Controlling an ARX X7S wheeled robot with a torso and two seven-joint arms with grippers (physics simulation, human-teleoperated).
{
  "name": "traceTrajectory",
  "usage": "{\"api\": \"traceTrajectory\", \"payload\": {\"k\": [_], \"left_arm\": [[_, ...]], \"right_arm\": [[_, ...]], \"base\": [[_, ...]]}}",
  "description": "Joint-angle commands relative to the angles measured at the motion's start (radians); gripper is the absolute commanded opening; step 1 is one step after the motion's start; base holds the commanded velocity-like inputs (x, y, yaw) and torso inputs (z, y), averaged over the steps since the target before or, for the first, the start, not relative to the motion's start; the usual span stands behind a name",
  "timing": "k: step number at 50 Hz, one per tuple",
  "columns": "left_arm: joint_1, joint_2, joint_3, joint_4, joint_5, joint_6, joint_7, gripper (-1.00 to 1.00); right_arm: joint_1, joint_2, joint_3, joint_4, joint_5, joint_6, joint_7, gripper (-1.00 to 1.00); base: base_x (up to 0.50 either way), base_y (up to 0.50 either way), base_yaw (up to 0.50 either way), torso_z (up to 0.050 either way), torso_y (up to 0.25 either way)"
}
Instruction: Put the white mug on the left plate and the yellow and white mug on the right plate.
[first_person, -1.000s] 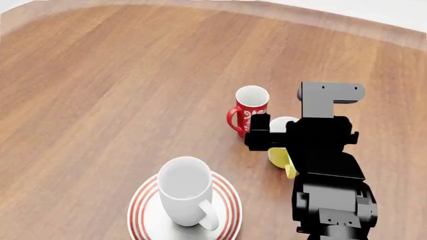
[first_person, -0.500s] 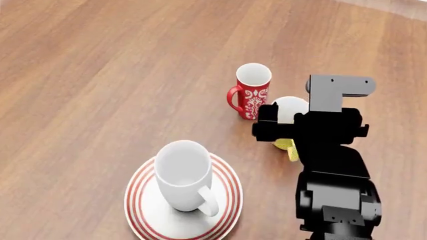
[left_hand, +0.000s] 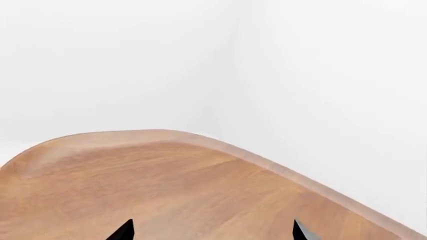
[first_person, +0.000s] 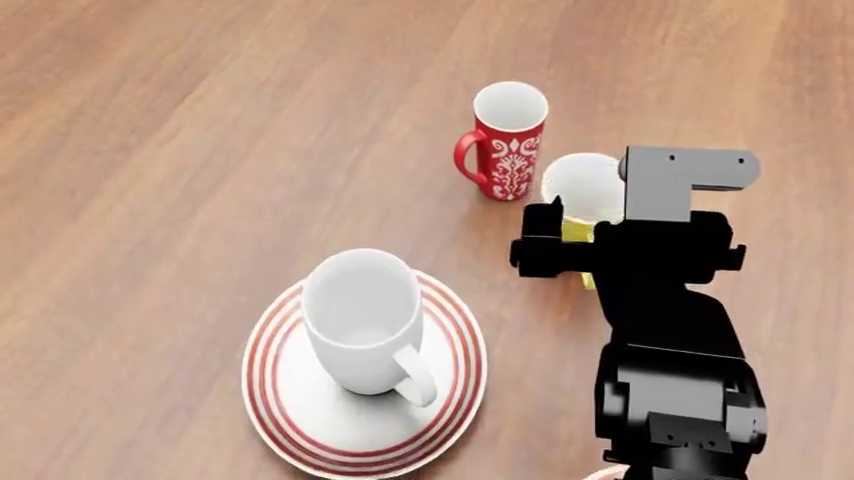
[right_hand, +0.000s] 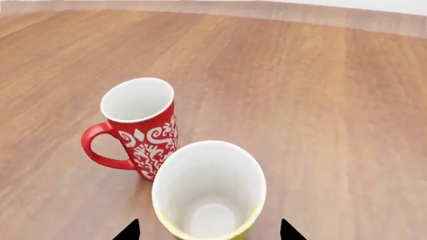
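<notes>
i see my right gripper (right_hand: 207, 231) spread apart short of the yellow and white mug (right_hand: 209, 192), beside the red mug (right_hand: 137, 125).

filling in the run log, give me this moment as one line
white mug: on left plate, done | right gripper: jaws open short of yellow and white mug | red mug: beside it | left gripper: open, empty

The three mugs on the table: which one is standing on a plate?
The white mug, the widest and plain white, stands on the red-ringed plate. The red patterned mug and the yellow and white mug stand on wood.
</notes>
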Motion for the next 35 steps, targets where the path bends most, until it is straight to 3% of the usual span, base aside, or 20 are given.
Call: {"api": "traceTrajectory", "payload": {"k": [1,10,17,35], "left_arm": [[0.004,-0.002,-0.003,0.002,-0.005,0.011,0.004,1.00],[0.006,-0.001,-0.007,-0.002,-0.016,0.017,0.005,1.00],[0.008,-0.007,0.004,0.003,0.000,0.016,0.004,1.00],[0.006,-0.011,0.005,0.000,-0.004,0.016,-0.005,1.00]], "right_arm": [[-0.009,-0.001,0.002,0.002,0.000,0.000,-0.002,1.00],[-0.015,-0.002,-0.001,0.002,-0.001,0.007,-0.007,1.00],[-0.015,-0.002,0.000,0.002,-0.001,0.006,-0.007,1.00],[-0.011,0.001,0.004,0.002,-0.001,0.008,-0.003,1.00]], "base": [[0.00,0.00,0.00,0.001,-0.250],[0.00,0.00,0.00,0.000,-0.081],[0.00,0.00,0.00,0.004,-0.226],[0.00,0.00,0.00,0.000,-0.020]]}}
